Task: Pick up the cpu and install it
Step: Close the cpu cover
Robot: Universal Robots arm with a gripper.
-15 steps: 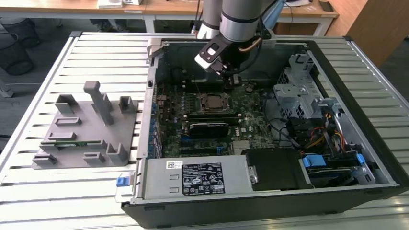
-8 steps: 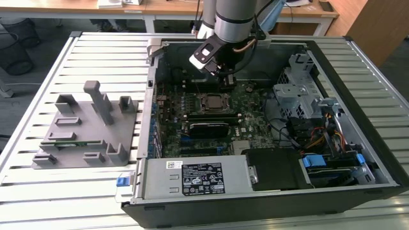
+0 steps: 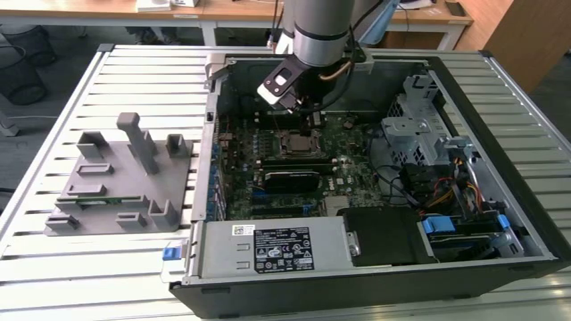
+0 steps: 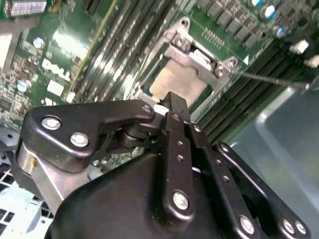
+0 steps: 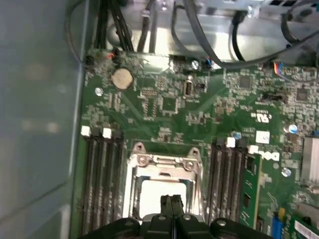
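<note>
Grasp state: the end effector [image 5: 172, 199] has its fingers [image 4: 173, 102] pressed together with no gap, as seen in both wrist views.
Contact: the tips sit at the near edge of the cpu [image 5: 160, 191]; I cannot tell whether they touch it.
Task item: the cpu lies flat as a pale square inside the metal socket frame [image 5: 164, 160] on the motherboard [image 5: 169, 104], with rows of memory slots on either side.
Neighbour: a green memory stick [image 5: 250, 184] stands in a slot just beside the frame.
Arm: in the exterior view it reaches down into the open computer case [image 3: 357, 294].
Surroundings: a grey fixture [image 3: 116, 180] rests on the slatted tabletop [image 3: 134, 80], just beside the case on the exterior view's left.
</note>
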